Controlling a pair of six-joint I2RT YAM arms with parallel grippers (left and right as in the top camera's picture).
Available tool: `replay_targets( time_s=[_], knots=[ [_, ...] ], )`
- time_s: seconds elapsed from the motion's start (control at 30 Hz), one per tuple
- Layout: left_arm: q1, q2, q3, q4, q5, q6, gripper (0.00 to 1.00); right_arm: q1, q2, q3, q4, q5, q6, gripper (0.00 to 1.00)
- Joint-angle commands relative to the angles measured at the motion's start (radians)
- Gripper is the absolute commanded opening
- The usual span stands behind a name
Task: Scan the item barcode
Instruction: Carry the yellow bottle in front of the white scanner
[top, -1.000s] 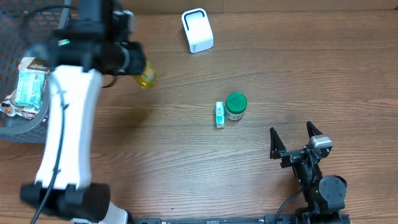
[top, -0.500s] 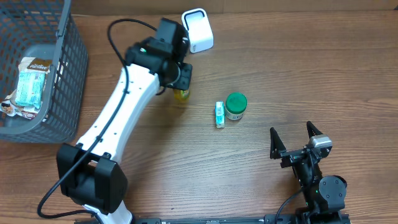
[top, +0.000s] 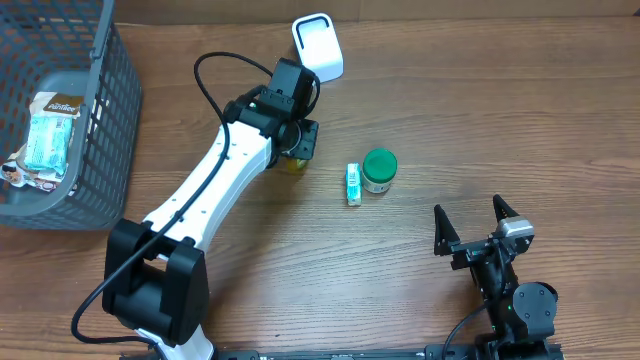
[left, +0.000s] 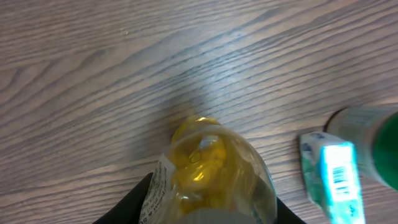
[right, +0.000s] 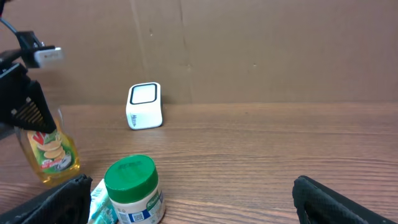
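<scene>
Near edge, right side: right gripper (top: 468, 210) parked close to its base, jaws wide apart, nothing between them. Bare table (top: 300, 290) all around it and across the near middle; open room there.

Centre: green-lidded jar (top: 379, 169) stands upright, with a small teal box (top: 352, 184) lying just to its left, apparently touching; barcode visible on the box in the left wrist view. Both are well clear of the right gripper.

Left of those: left gripper (top: 296, 148) at the end of the outstretched left arm, jaws clamped on the yellow bottle (top: 293, 164). The right wrist view shows the bottle upright, gripped at its top end, base at table level; cannot tell whether it touches the wood. The bottle is near the teal box but apart from it.

Farther back: white scanner (top: 317, 48) near the far edge, just beyond the left gripper, a gap between them.

Far left: grey wire basket (top: 118, 100) at the table's left edge, holding a few packets (top: 47, 140).
</scene>
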Motion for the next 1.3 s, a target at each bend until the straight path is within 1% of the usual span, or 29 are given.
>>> replay_targets(
  time_s=[0.0, 0.3, 1.1, 1.27],
  knots=[
    [-0.007, 0.0, -0.027, 0.026, -0.035, -0.014, 0.34, 0.005, -0.009, -0.011, 0.003, 0.013, -0.001, 1.0],
    [-0.007, 0.0, -0.082, 0.092, -0.051, -0.014, 0.36, 0.005, -0.009, -0.011, 0.003, 0.013, -0.001, 1.0],
    [-0.026, 0.0, -0.082, 0.091, -0.061, -0.015, 0.37, 0.005, -0.009, -0.011, 0.003, 0.013, -0.001, 1.0],
    [-0.026, 0.0, -0.082, 0.095, -0.06, -0.074, 0.36, 0.005, -0.009, -0.011, 0.003, 0.013, -0.001, 1.0]
  ],
)
